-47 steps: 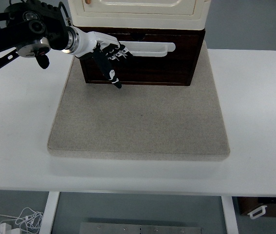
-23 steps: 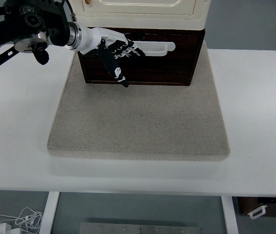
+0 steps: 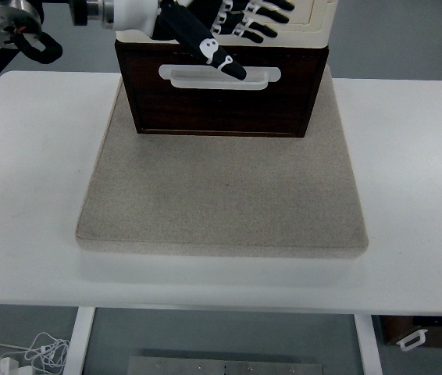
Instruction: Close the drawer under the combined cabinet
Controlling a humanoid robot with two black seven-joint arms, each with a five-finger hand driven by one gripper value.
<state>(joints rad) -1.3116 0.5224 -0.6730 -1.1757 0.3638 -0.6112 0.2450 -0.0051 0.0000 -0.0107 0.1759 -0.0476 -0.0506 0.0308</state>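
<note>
Fingers spread and empty, left hand (image 3: 221, 31) hangs above the drawer (image 3: 221, 98) — thumb over its handle (image 3: 219, 76).

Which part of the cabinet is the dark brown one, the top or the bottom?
The bottom one: the drawer is dark brown with a white handle. The cabinet's upper part above it is cream.

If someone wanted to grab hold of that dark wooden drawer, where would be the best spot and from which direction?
Probably the white handle on the front of the drawer. It is a long horizontal bar with a slot behind it, facing the grey mat, so fingers could hook it from the front, the mat side. The left hand is spread above it and holds nothing.
</note>
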